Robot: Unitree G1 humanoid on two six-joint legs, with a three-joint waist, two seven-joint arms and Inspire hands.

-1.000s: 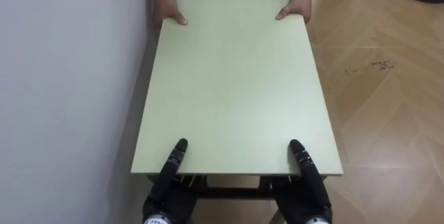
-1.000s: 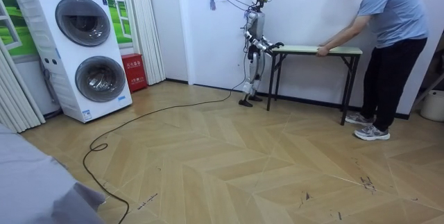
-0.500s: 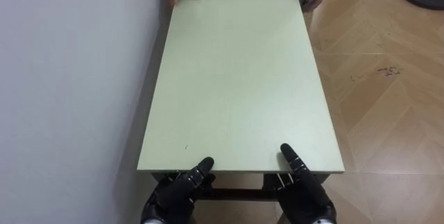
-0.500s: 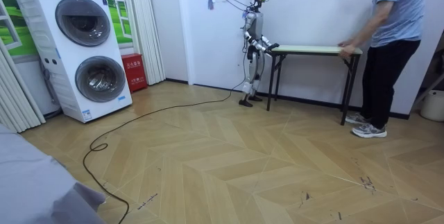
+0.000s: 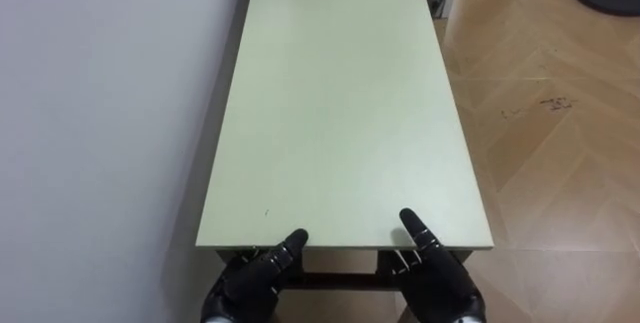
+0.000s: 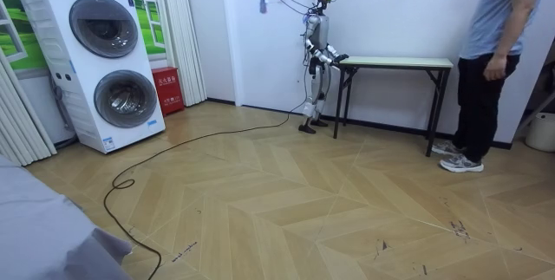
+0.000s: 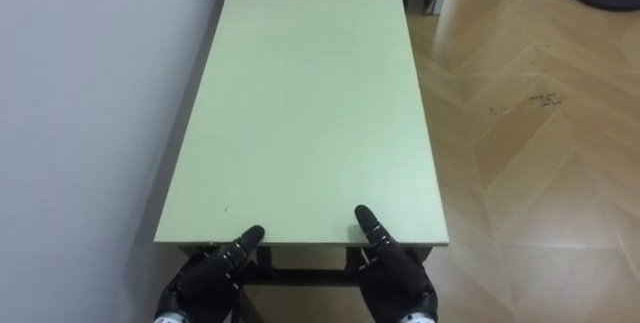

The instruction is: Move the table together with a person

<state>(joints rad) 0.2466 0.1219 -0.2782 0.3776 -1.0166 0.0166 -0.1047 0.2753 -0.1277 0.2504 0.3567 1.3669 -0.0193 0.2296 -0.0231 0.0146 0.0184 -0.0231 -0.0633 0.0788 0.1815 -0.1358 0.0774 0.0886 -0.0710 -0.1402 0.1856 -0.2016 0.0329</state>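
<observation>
At the frame's bottom, my left robot hand (image 5: 250, 281) and right robot hand (image 5: 438, 278) meet the tabletop (image 5: 340, 113) beside the wall (image 5: 100, 113); their grip I cannot tell. The person (image 6: 499, 46) has released its upper end: carrying seems over.

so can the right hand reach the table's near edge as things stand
Probably yes: the right hand sits right at the near edge of the table, its tip on the top, and nothing lies between.
</observation>
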